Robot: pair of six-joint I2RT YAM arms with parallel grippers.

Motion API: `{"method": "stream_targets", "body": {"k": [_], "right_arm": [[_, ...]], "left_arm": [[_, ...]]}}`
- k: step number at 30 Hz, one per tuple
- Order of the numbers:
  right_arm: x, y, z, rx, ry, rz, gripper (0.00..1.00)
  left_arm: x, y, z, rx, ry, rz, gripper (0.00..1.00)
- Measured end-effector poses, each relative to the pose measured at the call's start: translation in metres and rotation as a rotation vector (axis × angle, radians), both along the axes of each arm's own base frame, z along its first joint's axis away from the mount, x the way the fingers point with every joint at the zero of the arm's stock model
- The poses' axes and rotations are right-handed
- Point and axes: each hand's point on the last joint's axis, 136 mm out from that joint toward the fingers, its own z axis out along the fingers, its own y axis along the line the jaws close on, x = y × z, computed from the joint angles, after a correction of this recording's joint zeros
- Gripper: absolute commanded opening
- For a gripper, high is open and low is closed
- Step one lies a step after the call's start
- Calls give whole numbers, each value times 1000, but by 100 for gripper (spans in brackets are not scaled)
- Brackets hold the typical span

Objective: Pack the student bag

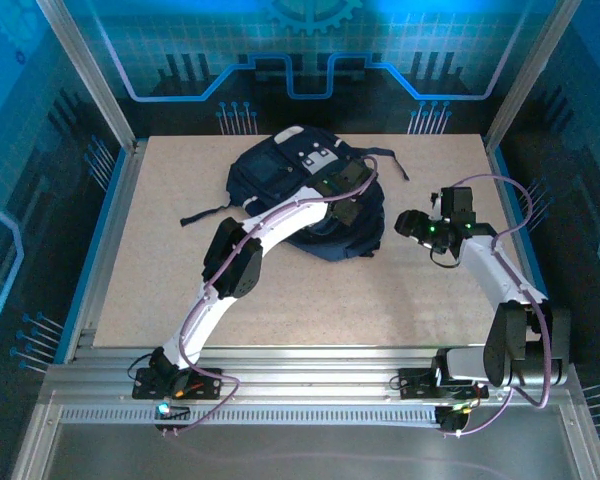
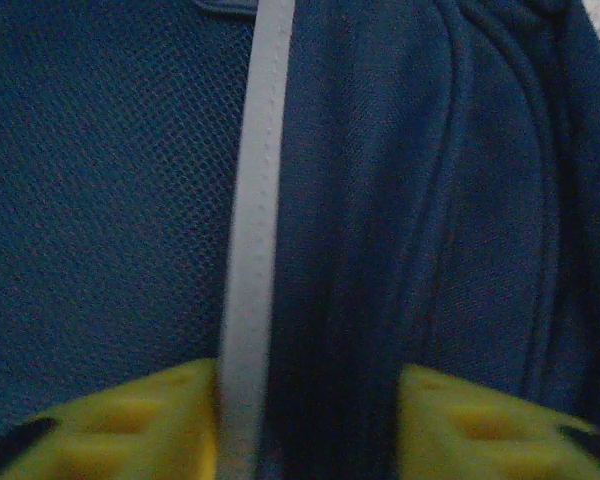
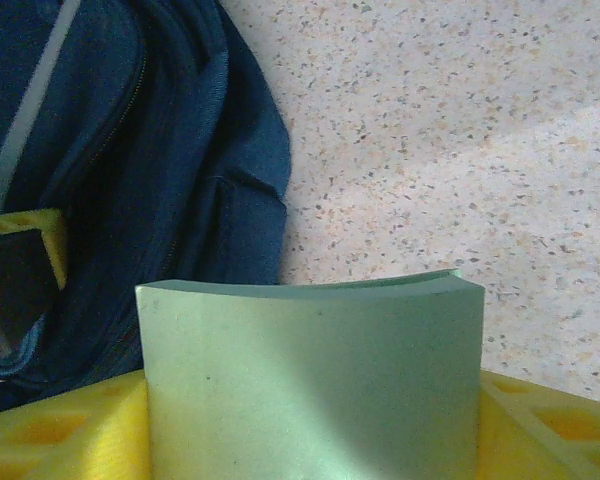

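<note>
Speckled tabletop (image 1: pixel 180 290); left gripper (image 2: pixel 308 420) tight on student bag (image 1: pixel 270 170) (right gripper (image 3: pixel 310 430) on green slab (image 3: pixel 310 350))

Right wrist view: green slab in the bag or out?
Out. The green slab sits clamped in the right gripper above bare table, beside the student bag, not inside it.

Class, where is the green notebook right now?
Right wrist view: the notebook is clamped between the right gripper's yellow fingers, just right of the bag.
</note>
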Motion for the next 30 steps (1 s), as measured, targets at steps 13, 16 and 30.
{"method": "stream_targets", "body": {"k": [13, 16, 30], "right_arm": [[21, 34, 2, 65, -9, 68, 73], [33, 49, 10, 72, -36, 100, 72], [95, 158, 21, 85, -128, 348, 76]], "left_arm": [[-3, 2, 12, -177, 127, 10, 0], [3, 12, 35, -294, 166, 36, 0], [16, 45, 79, -541, 271, 80, 0]]}}
